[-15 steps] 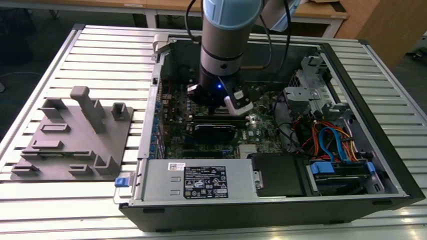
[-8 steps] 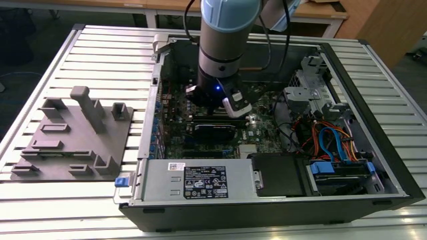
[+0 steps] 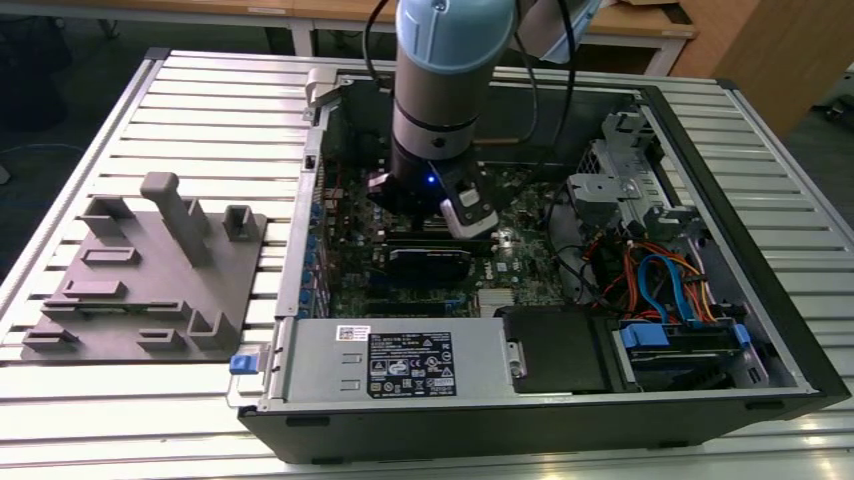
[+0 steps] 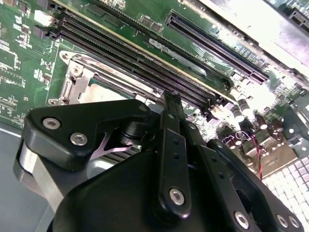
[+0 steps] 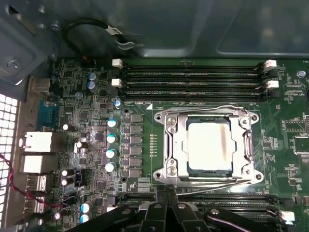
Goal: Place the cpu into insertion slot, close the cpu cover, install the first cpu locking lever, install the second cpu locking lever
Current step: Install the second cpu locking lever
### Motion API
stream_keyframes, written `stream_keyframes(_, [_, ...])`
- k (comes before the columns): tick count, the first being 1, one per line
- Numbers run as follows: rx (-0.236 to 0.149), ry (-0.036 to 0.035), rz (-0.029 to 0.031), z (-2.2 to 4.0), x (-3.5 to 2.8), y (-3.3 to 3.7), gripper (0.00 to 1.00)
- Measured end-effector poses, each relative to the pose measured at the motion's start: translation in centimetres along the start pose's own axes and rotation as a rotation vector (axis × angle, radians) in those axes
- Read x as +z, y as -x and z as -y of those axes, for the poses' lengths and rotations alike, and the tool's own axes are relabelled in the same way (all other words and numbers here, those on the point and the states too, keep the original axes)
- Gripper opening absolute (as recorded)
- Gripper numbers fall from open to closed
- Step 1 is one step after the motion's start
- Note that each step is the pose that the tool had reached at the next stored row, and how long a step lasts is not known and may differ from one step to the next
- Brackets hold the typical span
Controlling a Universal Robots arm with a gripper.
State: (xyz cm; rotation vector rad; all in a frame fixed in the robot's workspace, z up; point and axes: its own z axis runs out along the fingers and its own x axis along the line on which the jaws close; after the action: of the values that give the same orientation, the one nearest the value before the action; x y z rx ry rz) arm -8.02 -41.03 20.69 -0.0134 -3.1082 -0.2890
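Jaws closed tip against tip, gripping nothing, and poised just beside the edge of the insertion slot (image 5: 161,118), close to the nearer wire lever (image 5: 217,183); in both wrist views the two tips meet in one narrow black blade.

My arm (image 3: 447,90) reaches down from above into an open computer case (image 3: 534,420), which lies flat on a slatted metal table (image 3: 200,90). A grey moulded fixture tray (image 3: 134,280) sits on the table at the exterior view's left, well apart from the case.

The green motherboard (image 5: 87,96) lines the case floor. Long black memory slots (image 5: 193,79) run along both sides of the insertion slot.

The cpu cover (image 5: 181,145), a silvery frame, lies flat on the insertion slot. The cpu (image 5: 208,144) is seated inside, its pale metal top showing through the cover's square cut-out.

A second wire lever (image 5: 207,108) lies low along the far edge of the cover. Whether either lever is hooked I cannot tell.
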Motion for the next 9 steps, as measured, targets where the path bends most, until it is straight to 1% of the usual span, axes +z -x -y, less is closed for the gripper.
stream_keyframes(2, [0.000,0.0057,0.0001,0.02,0.16,-0.06,0.10])
stream_keyframes(4, [0.000,0.0093,0.0001,0.04,0.25,-0.10,0.10])
stream_keyframes(9, [0.001,0.0108,0.0001,0.09,0.50,-0.29,0.10])
